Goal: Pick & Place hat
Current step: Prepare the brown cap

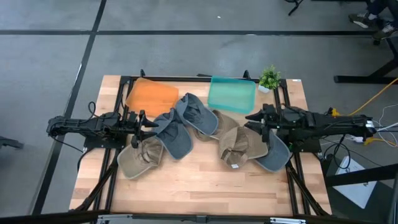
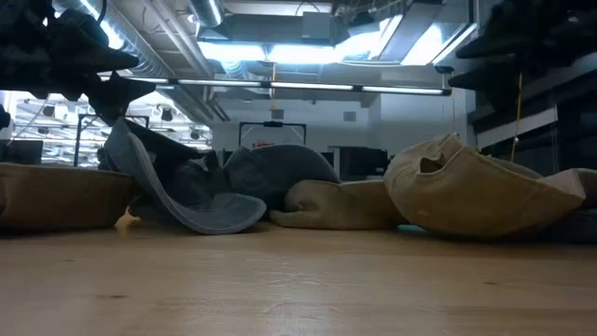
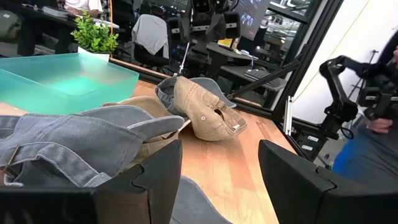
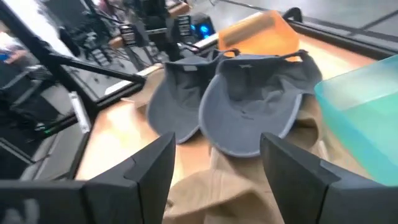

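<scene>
- Your left gripper [image 1: 147, 126] reaches in level from the worktop's left edge, fingers spread, empty, just over the grey hat [image 1: 173, 133] beside a tan hat [image 1: 140, 158].
- Your right gripper [image 1: 255, 122] comes in level from the right edge, fingers spread, empty, above the tan hats [image 1: 239, 144] near the middle.
- An orange tray [image 1: 152, 96] and a teal tray [image 1: 232, 94] sit along the far edge, a small plant [image 1: 269, 78] at the far right corner.
</scene>
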Available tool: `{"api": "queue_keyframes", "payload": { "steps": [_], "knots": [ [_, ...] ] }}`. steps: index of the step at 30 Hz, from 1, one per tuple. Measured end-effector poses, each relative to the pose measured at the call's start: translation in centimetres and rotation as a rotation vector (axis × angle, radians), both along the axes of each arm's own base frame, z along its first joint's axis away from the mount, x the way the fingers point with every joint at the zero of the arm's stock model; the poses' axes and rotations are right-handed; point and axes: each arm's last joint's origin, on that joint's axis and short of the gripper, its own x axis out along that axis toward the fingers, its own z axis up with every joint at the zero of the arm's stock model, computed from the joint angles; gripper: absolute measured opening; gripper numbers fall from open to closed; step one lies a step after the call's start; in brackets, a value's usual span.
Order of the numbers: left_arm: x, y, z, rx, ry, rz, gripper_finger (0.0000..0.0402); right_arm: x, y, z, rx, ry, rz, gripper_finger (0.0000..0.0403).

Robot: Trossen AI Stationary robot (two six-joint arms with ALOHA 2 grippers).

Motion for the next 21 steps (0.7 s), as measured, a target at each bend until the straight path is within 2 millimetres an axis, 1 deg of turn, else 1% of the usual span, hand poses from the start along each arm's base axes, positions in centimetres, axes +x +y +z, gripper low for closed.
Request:
{"api": "queue_keyframes", "payload": {
  "steps": [5, 10, 16, 19, 21],
  "knots": [
    [0.0, 0.0, 0.0, 0.000, 0.000, 0.000, 0.0207, 1.8, -0.4, 1.1, -0.020, 0.132, 0.015, 0.0232],
    [0.0, 0.0, 0.0, 0.000, 0.000, 0.001, 0.0207, 4.8, -0.7, 2.4, -0.086, 0.233, -0.024, 0.0232],
    [0.0, 0.0, 0.0, 0.000, 0.000, 0.000, 0.0207, 8.9, -0.8, 5.0, -0.157, 0.365, 0.061, 0.0232],
    [0.0, 0.0, 0.0, 0.000, 0.000, 0.000, 0.0207, 10.2, -0.7, 5.9, -0.183, 0.458, 0.126, 0.0232],
    [0.0, 0.0, 0.0, 0.000, 0.000, 0.001, 0.0207, 10.7, -0.8, 6.4, -0.179, 0.531, 0.127, 0.0232]
  ]
}}
